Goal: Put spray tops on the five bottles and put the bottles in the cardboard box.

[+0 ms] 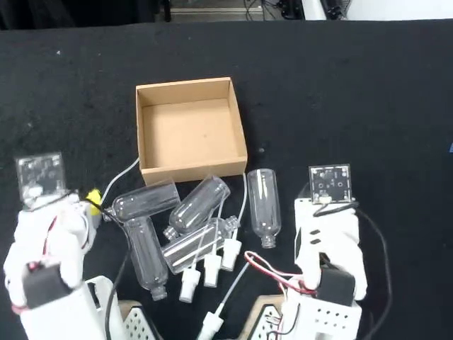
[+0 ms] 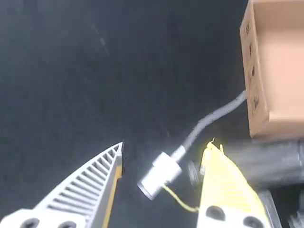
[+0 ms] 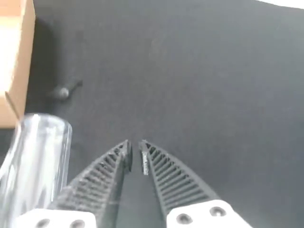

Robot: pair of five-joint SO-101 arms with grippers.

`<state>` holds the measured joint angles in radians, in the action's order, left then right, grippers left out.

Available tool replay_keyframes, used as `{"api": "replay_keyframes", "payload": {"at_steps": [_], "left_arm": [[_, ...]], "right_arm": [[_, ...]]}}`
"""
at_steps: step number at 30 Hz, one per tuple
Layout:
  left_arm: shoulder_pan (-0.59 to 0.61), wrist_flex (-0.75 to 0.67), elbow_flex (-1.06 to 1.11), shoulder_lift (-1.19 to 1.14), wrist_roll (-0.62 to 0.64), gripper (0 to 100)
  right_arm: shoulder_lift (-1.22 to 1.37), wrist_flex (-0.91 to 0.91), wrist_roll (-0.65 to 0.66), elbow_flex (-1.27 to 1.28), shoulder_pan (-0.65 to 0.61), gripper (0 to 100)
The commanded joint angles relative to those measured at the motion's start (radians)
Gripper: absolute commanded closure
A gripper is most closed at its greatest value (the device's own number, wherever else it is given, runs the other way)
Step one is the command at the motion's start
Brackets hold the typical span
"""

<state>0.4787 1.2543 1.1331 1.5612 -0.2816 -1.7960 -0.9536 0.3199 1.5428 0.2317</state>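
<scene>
— Five bottles [image 1: 263,202], where?
— Lower centre of the high view. They lie on their sides in a loose cluster, necks bare, just below the cardboard box [image 1: 192,168].
— And the spray tops [image 1: 212,269]?
— Four lie by the bottle necks, lower centre. A fifth top [image 2: 159,175] lies on the table between the left gripper [image 2: 166,145] fingers, which are spread wide.
— Right gripper [image 3: 135,145]?
— Lower right, fingers pressed nearly together with nothing between them, beside one bottle.

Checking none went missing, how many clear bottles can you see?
5. All lie on the table by the cardboard box: four bottles clustered together, a fifth bottle apart, nearer the right arm.
</scene>
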Motion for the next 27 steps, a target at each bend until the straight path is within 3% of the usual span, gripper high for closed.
{"api": "replay_keyframes", "payload": {"at_steps": [1,5,9,17,27], "left_arm": [[-0.127,0.064,-0.087,-0.238,-0.006,71],[-0.269,0.173,-0.159,-0.379,0.025,67],[-0.34,0.193,-0.182,-0.417,0.043,68],[-0.305,-0.017,-0.124,-0.428,0.043,68],[-0.352,0.046,-0.082,-0.621,0.044,67]], "right_arm": [[-0.101,-0.055,-0.044,-0.11,-0.072,89.9],[-0.101,-0.078,-0.107,-0.114,-0.118,86.5],[-0.101,-0.071,-0.112,-0.056,-0.12,86.5],[-0.101,0.014,-0.103,0.119,-0.114,86.5],[-0.101,-0.011,-0.103,0.124,-0.118,86.4]]}}
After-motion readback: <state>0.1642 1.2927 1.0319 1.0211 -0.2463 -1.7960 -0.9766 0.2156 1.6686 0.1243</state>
